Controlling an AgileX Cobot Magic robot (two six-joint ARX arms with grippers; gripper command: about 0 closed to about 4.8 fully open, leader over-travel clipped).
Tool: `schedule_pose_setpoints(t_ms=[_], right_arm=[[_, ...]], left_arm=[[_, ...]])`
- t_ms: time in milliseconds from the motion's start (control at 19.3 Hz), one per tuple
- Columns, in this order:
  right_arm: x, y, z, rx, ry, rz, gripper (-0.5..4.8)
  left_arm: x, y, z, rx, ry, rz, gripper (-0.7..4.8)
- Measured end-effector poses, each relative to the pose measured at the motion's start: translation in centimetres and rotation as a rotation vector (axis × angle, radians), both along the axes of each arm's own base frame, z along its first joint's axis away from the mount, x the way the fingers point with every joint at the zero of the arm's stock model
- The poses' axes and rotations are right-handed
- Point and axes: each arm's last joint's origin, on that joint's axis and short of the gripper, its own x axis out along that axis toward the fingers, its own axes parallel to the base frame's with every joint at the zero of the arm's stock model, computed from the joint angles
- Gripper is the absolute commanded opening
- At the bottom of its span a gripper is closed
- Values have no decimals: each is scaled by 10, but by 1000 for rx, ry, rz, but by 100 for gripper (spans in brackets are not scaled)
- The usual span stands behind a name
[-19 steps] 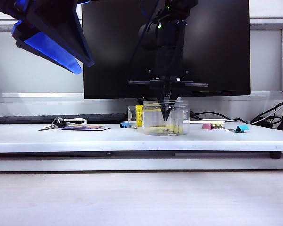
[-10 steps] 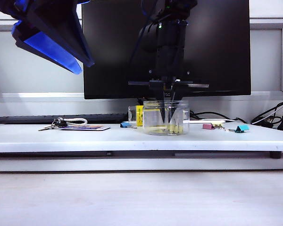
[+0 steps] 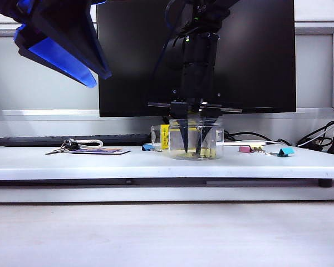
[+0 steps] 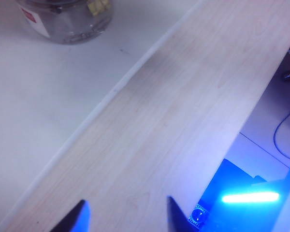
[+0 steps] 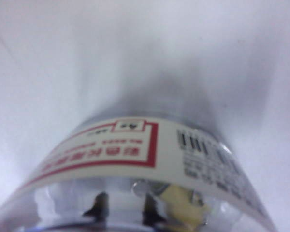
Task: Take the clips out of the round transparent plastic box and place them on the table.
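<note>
1. Setting: office desk.
2. Evidence: large dark monitor (image 3: 234, 55) against the wall, keyboard (image 3: 72, 140) under it, cables (image 3: 317, 139) trailing at the right.
3. Also on the white table (image 3: 156, 164): keys (image 3: 64, 147), coloured binder clips (image 3: 285, 151).

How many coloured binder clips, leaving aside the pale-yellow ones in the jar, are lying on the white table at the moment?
4: a small blue clip left of the round transparent plastic box, and a pink clip, a yellow clip and a teal clip to its right. Others may be hidden behind the box.

Exterior camera faces the long white table (image 3: 72, 161) low, level; wrist cameras look down; all share the squat clear plastic jar (image 3: 196, 139).
</note>
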Motion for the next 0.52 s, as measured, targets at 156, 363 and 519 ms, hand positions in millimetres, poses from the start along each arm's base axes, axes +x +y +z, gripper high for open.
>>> schedule_pose_setpoints(t_ms=[156, 363, 519], right_arm=[[2, 1, -3, 2, -5, 6, 107], [4, 3, -5, 7, -13, 11, 106], [4, 3, -6, 7, -13, 13, 104]], left_arm=[[0, 0, 0, 0, 0, 0, 214], [0, 0, 0, 0, 1, 0, 214], [0, 0, 0, 0, 0, 0, 214]])
